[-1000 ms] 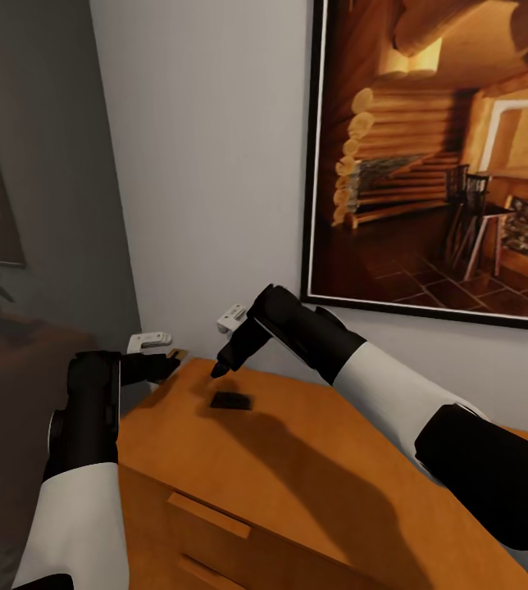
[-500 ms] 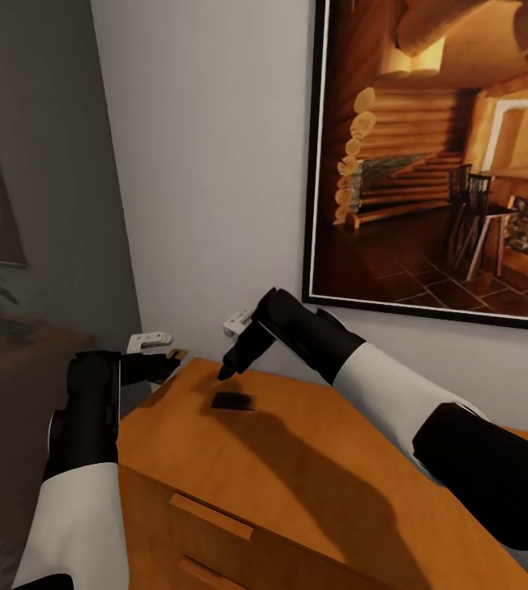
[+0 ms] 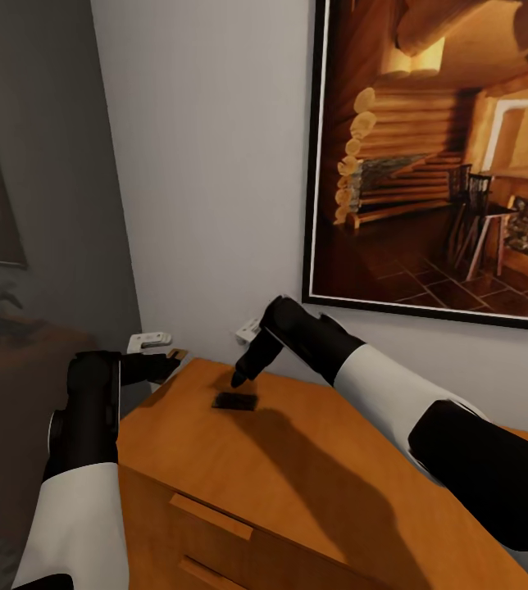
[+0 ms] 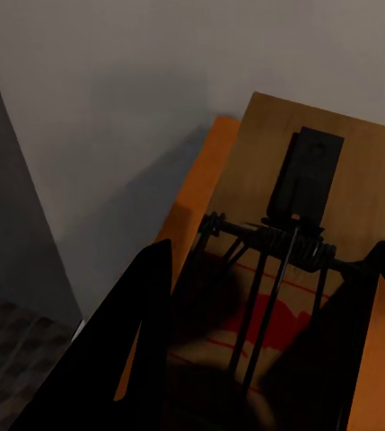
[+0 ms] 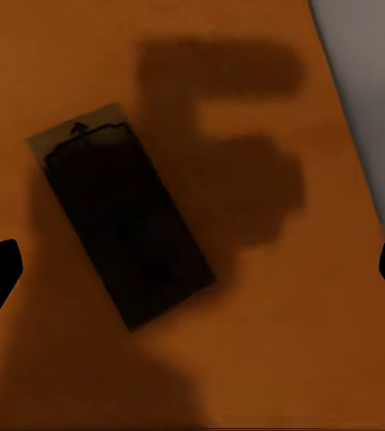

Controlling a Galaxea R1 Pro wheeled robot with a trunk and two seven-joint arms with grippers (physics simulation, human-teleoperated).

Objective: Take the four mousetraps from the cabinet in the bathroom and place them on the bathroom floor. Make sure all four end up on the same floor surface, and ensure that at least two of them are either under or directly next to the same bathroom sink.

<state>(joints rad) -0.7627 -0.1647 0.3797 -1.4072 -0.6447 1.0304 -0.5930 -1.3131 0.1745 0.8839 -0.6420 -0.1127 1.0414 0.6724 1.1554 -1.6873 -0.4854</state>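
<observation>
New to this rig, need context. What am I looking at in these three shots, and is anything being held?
These are simulator renders of a two-armed wheeled robot. The head view looks down over both arms at an orange wooden dresser against a white wall with a framed cabin picture. The other two come from cameras at each wrist, looking along the fingers. The left gripper, at the dresser's corner, is shut on a mousetrap: a wooden slab with a wire spring, seen close up between its dark fingers. The right gripper is open and hovers over a second mousetrap lying flat in shadow on the dresser top.
</observation>
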